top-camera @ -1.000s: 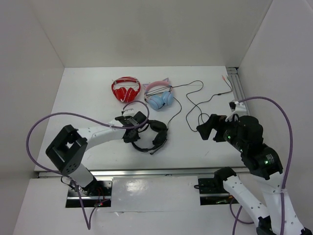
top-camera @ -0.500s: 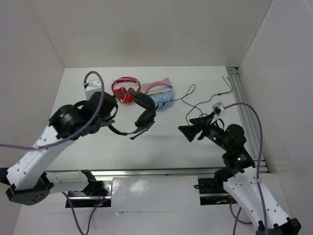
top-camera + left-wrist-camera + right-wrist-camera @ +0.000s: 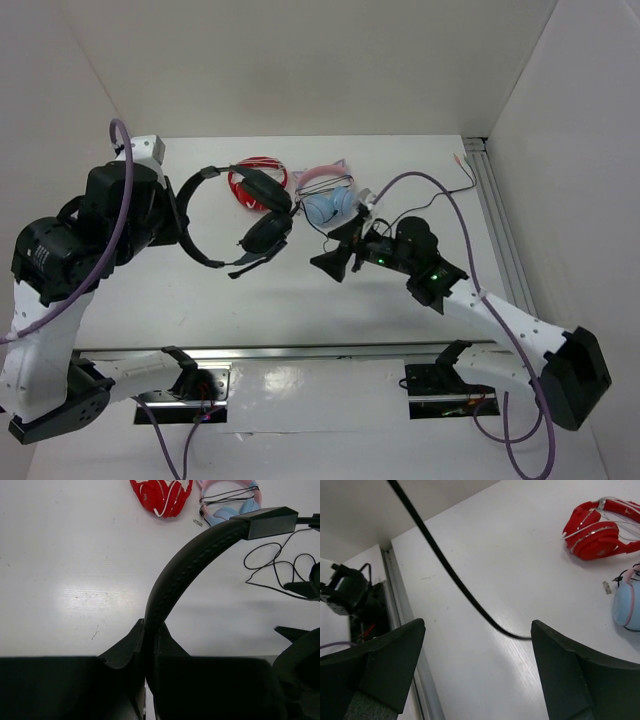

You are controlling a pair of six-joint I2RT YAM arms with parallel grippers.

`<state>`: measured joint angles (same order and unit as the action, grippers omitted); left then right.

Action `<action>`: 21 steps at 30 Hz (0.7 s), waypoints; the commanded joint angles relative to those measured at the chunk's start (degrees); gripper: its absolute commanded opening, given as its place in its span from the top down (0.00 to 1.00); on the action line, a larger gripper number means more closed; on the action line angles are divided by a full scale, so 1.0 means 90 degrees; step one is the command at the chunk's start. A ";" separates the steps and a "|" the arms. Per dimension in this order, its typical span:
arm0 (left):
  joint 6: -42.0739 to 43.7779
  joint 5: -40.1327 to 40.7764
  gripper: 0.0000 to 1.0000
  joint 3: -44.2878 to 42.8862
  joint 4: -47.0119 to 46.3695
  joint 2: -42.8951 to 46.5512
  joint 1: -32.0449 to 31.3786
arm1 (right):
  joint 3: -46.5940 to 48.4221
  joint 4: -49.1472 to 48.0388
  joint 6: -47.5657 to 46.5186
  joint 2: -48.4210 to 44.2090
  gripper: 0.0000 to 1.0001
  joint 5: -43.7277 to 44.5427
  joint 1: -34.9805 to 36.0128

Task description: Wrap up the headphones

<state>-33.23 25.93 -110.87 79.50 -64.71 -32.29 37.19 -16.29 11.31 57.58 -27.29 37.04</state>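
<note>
Left claw (image 3: 178, 222): closed tight on the headband of the black headphones (image 3: 262, 232), holding them clear of the tabletop (image 3: 200, 300)
Headphones: in the air over the left half of the tabletop, earcups hanging to the right of your left claw, in front of the red headphones (image 3: 258, 178)
Right claw (image 3: 335, 262): spread wide and holding nothing, well above the tabletop just in front of the blue and pink cat-ear headphones (image 3: 330, 205)
Cable (image 3: 445, 562): runs loose across the gap between your right claw's fingers, touching neither as far as the wrist view shows
Done: you have the headset gripped and lifted
Left: by the look of it, all the wrapping, since no turn of cable shows around the headset; you have yet to pinch the cable
</note>
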 commanded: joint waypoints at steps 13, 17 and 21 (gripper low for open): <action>0.0197 -0.0616 1.00 -0.0455 -0.0133 0.0041 0.0160 | 0.0526 -0.1391 -0.1101 0.1483 0.36 0.2523 0.1022; 0.0139 -0.0616 1.00 -0.0455 -0.0133 0.0100 0.0160 | 0.0262 -0.1734 -0.1101 0.1327 0.27 0.2602 0.1022; -0.0037 -0.0469 1.00 -0.0639 -0.0133 0.0158 0.0277 | 0.0262 -0.1607 -0.1043 0.1472 0.75 0.2466 0.0963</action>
<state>-31.66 21.37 -113.23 80.86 -64.79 -30.70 39.29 -26.22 1.69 71.00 -5.52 45.95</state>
